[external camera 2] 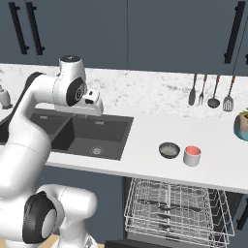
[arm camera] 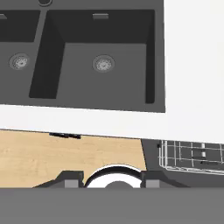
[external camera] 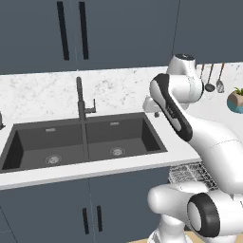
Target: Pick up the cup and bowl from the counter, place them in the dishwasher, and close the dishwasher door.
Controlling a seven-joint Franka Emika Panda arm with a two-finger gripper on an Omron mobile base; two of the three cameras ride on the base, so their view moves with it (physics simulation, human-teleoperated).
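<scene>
- Right base view: the counter (external camera 2: pixel 160 127) is running across the middle of the frame, white and speckled, with the dark double sink (external camera 2: pixel 82 133) sitting in its left half.
- The white arm (external camera 2: pixel 29 131) is rising along the left side of that frame and bending over the sink; its hand is hanging above the basin at upper left.
- The dishwasher (external camera 2: pixel 177 208) is standing open at the lower right of the right base view, its wire rack (external camera 2: pixel 174 206) pulled out under the counter edge with nothing lying in it.
- In the left base view the faucet (external camera: pixel 81 99) is standing upright behind the sink at center left, and the rack is peeking out at lower right behind the arm.
- A teal plant pot (external camera 2: pixel 241 127) is sitting at the right edge of the right base view, with four utensils (external camera 2: pixel 210 92) hanging on the wall above it.
- The bowl (external camera 2: pixel 169 150) is resting on the counter right of center, dark and round.
- The cup (external camera 2: pixel 192 156) is standing upright just beside the bowl on its right, pink inside.
- In the hand view the gripper (arm camera: pixel 112 183) is pointing down at the sink and counter edge; its two tips are standing apart at the bottom of the frame, holding nothing.
</scene>
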